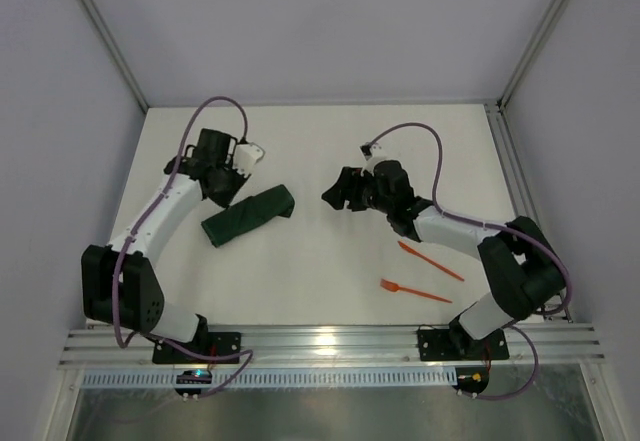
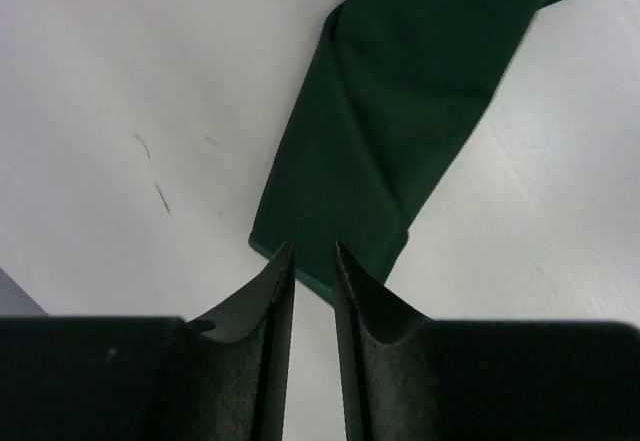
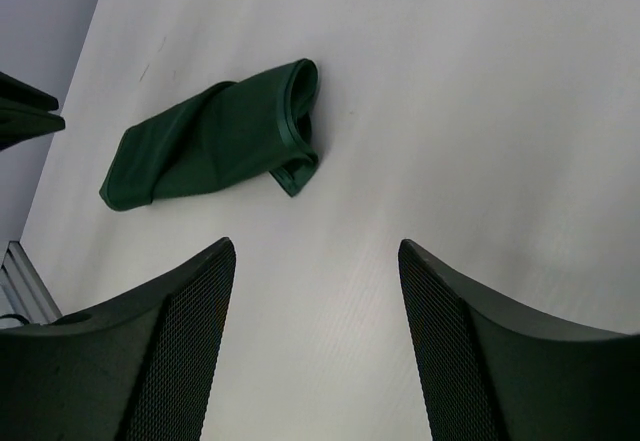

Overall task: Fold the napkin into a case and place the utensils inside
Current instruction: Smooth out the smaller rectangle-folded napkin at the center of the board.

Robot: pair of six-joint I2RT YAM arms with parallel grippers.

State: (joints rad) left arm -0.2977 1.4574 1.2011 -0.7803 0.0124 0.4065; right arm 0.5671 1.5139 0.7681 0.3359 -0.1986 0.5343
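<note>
Left gripper (image 2: 312, 251) barely ajar, right gripper (image 3: 315, 246) wide open, both empty. The case (image 1: 248, 215) looks folded; the napkin needs more handling next.

A white counter (image 1: 320, 151) spreads across the middle, matte and plain; pale grey walls (image 1: 300, 21) close it in on the far side and both flanks; slim metal posts (image 1: 105, 36) slant up from the far corners; a silver rail (image 1: 330, 343) lies along the near edge, with a white slotted strip (image 1: 330, 376) just beside it; in the left wrist view, a few faint dark scuffs (image 2: 160, 196) mark the counter.
</note>
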